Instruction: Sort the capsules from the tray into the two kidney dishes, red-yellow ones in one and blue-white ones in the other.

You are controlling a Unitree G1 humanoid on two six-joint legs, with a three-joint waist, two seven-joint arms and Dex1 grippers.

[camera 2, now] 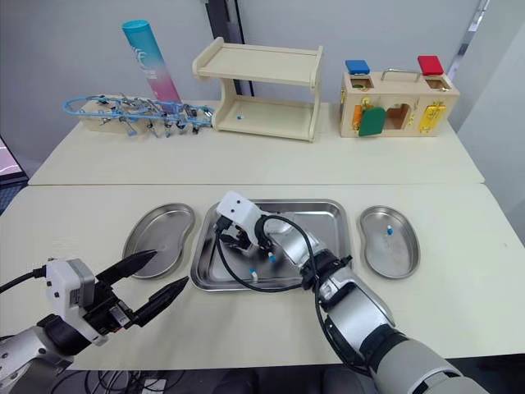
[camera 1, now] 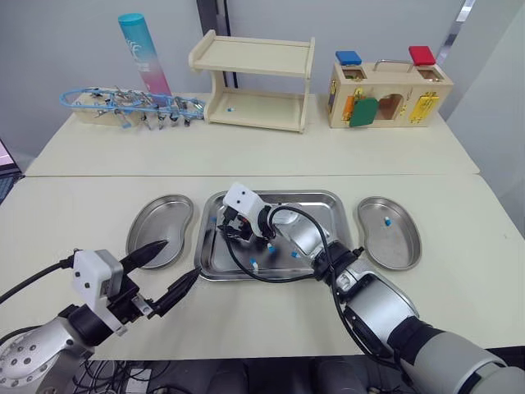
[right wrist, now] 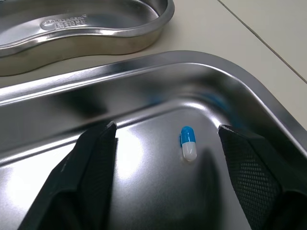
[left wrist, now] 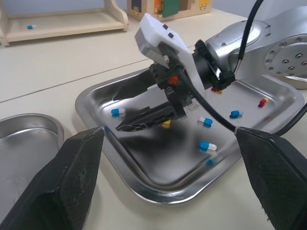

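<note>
A steel tray (camera 1: 328, 205) lies mid-table and holds several capsules, mostly blue-white (left wrist: 207, 145), plus a few red-yellow ones (left wrist: 262, 102). My right gripper (camera 1: 230, 234) is down inside the tray's left part. It is open, and a blue-white capsule (right wrist: 188, 143) lies on the tray floor between its fingers (right wrist: 96, 163). The left kidney dish (camera 1: 160, 230) sits just beyond that tray wall. The right kidney dish (camera 1: 402, 246) holds one blue-white capsule (camera 1: 388, 222). My left gripper (camera 1: 180, 260) hovers open over the table, in front of the left dish and the tray's front-left corner.
At the back of the table stand a wooden shelf (camera 1: 254, 82) with a stray capsule (camera 1: 230, 109), a wooden lock box (camera 1: 390, 90), a rack of instruments (camera 1: 131, 105) and a blue-pink tube (camera 1: 143, 53). My right arm's black cable (camera 1: 246, 267) loops over the tray.
</note>
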